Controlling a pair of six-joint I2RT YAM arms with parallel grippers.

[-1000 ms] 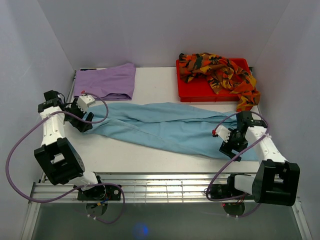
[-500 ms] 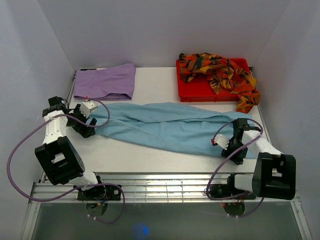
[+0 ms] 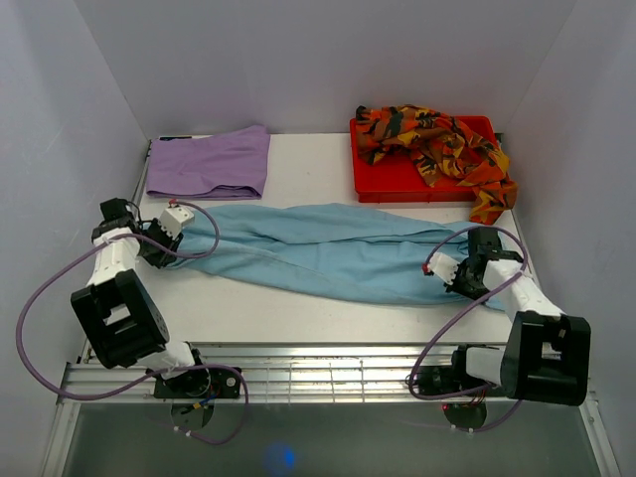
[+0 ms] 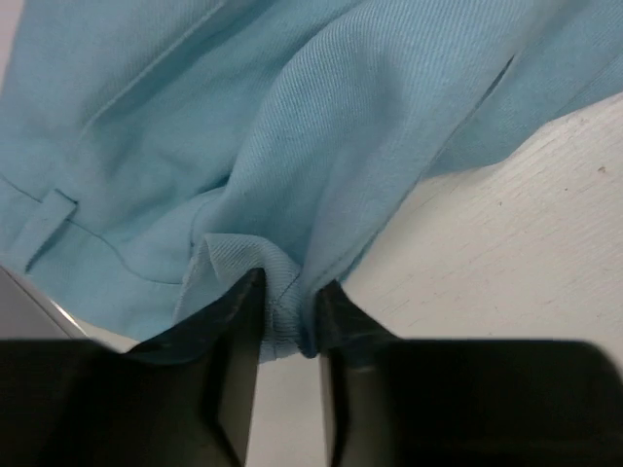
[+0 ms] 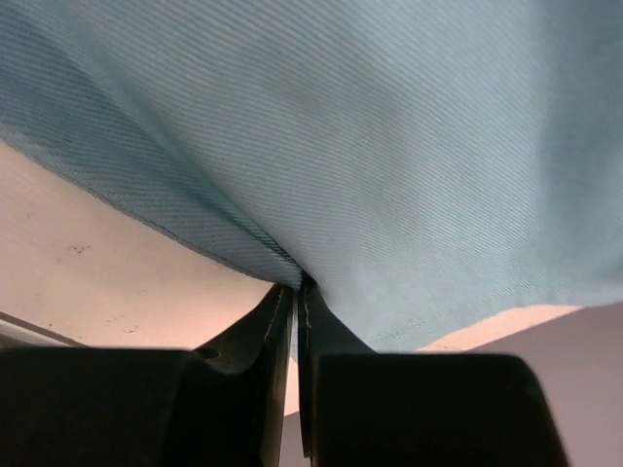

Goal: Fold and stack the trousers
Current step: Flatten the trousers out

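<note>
The light blue trousers point(image 3: 328, 253) lie across the table point(image 3: 298, 159), 9 to 4 o'clock. The left gripper point(image 4: 287, 292) pinches a fold at 9 o'clock; the right gripper point(image 5: 295, 287) clamps the 4 o'clock edge.

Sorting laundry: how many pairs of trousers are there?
3: light blue pair across the middle, lilac pair back left, patterned pair on the red tray; others could hide underneath.

My table point(image 3: 308, 169) was white and flat. Pale walls point(image 3: 328, 60) stood behind it and on both sides. A red tray point(image 3: 397, 184) sat far right. Shiny metal bars point(image 3: 328, 368) ran along the near edge.
</note>
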